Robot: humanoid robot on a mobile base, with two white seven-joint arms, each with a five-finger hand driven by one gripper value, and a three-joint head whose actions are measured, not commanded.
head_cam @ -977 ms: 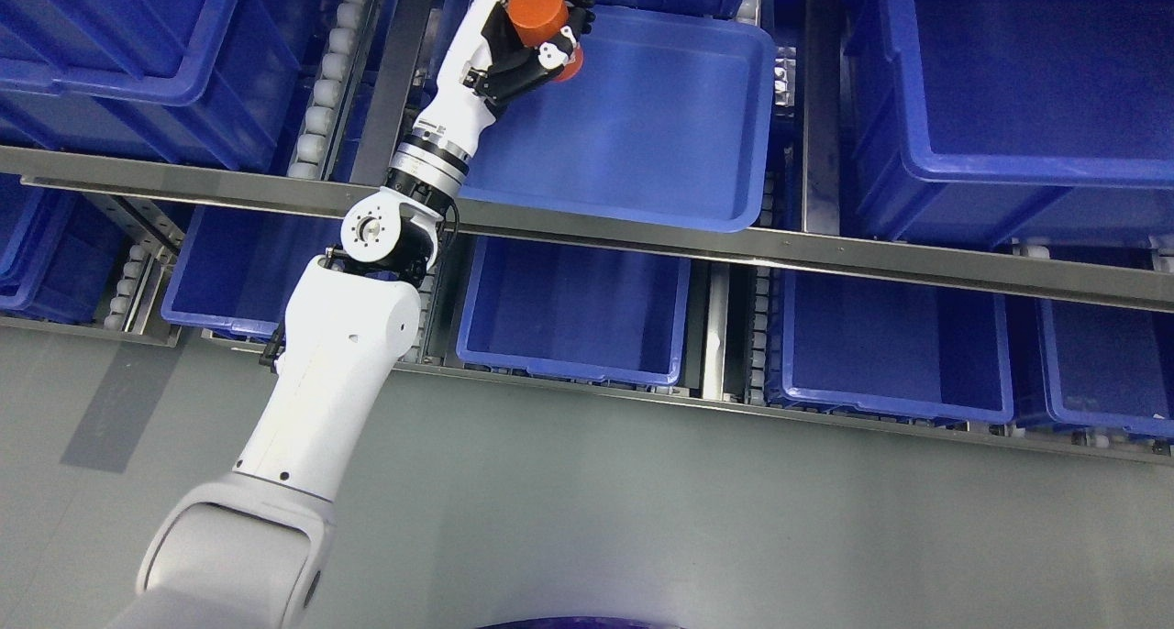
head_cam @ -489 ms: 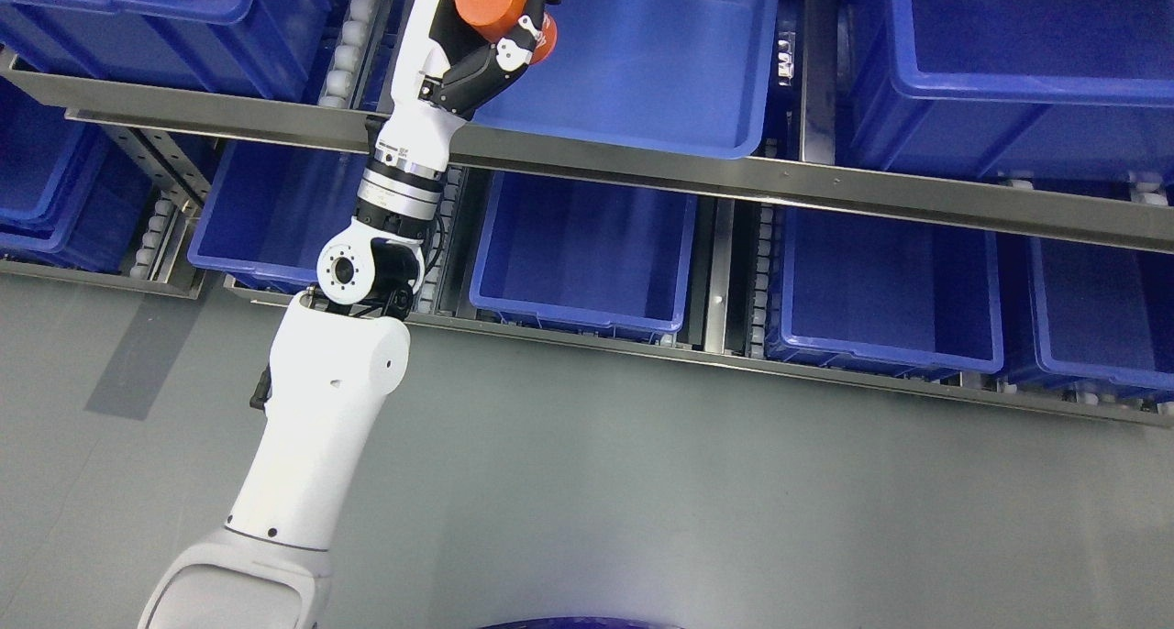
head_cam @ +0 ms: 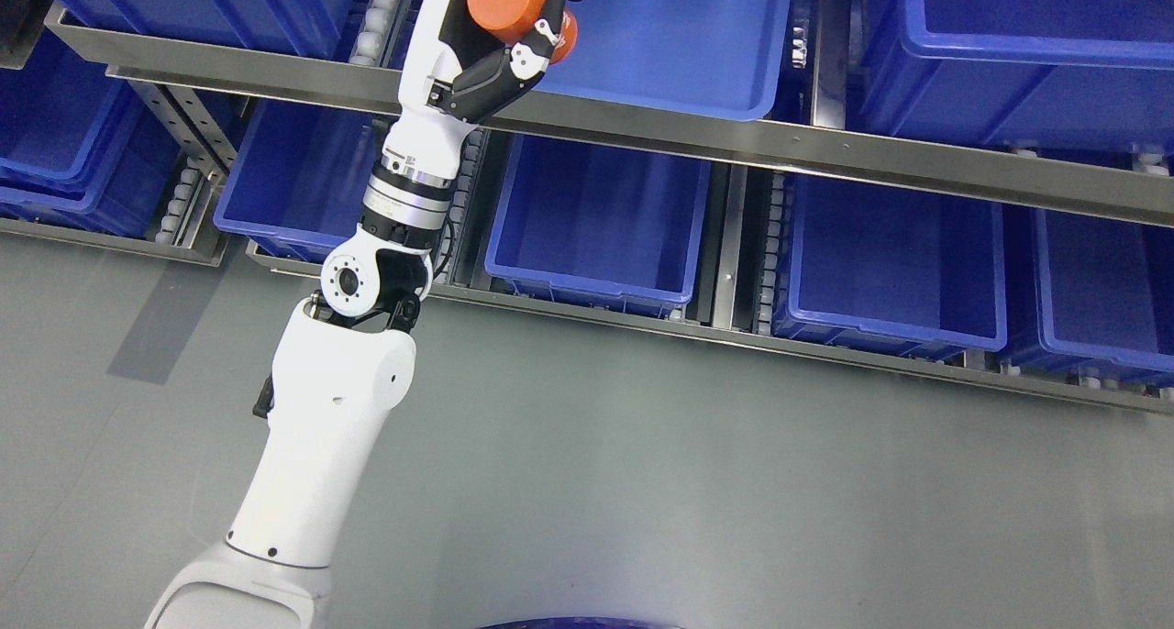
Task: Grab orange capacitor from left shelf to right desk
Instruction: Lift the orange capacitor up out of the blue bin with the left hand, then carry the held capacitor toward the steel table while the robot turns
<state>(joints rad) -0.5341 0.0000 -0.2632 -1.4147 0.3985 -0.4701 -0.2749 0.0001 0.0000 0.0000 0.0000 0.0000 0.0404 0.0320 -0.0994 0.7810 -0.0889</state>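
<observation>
**Capacitor in left hand at the shelf**

The left hand has its fingers curled tight around the orange capacitor, held at the near-left corner of a blue bin above the shelf rail.

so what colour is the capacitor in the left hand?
Orange capacitor, clearest in the head view.
</observation>
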